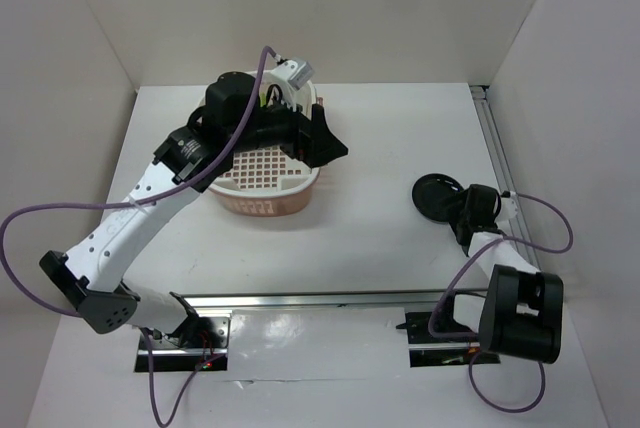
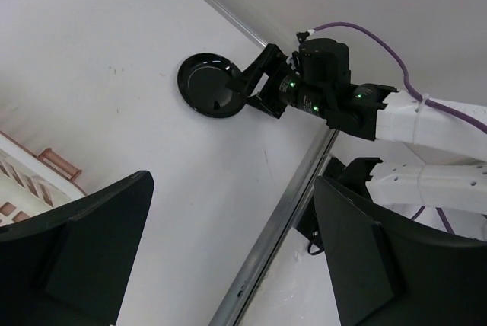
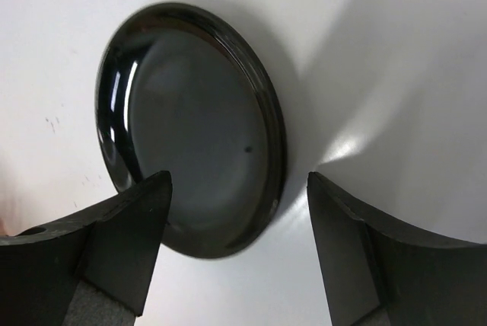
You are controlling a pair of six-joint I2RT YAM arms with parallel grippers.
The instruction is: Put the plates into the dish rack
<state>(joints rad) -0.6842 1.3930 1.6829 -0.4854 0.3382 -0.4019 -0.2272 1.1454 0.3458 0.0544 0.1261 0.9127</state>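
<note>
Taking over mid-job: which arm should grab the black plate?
Right. The right gripper sits at the black plate, open jaws straddling its rim. The left gripper hangs open over the dish rack, across the table.

Bright, even light is flooding the overhead view, washing the flat white table (image 1: 400, 148) and the walls almost blank. Soft grey shadows are lying under both arms and beside the pale pink plastic oblong basket (image 1: 262, 200).

In the right wrist view the small glossy black round plate (image 3: 190, 135) is catching white streaks of glare along its left rim and casting a soft shadow at its upper right. The black fingers (image 3: 114, 257) of the right gripper (image 3: 237, 189) are looming out of focus in the foreground.

The left wrist view is looking greyer and dimmer. The left gripper (image 2: 232, 189) is showing its fingers (image 2: 76, 257) as near-featureless dark shapes, and small green lights (image 2: 293, 82) are glowing on the right arm's wrist.
</note>
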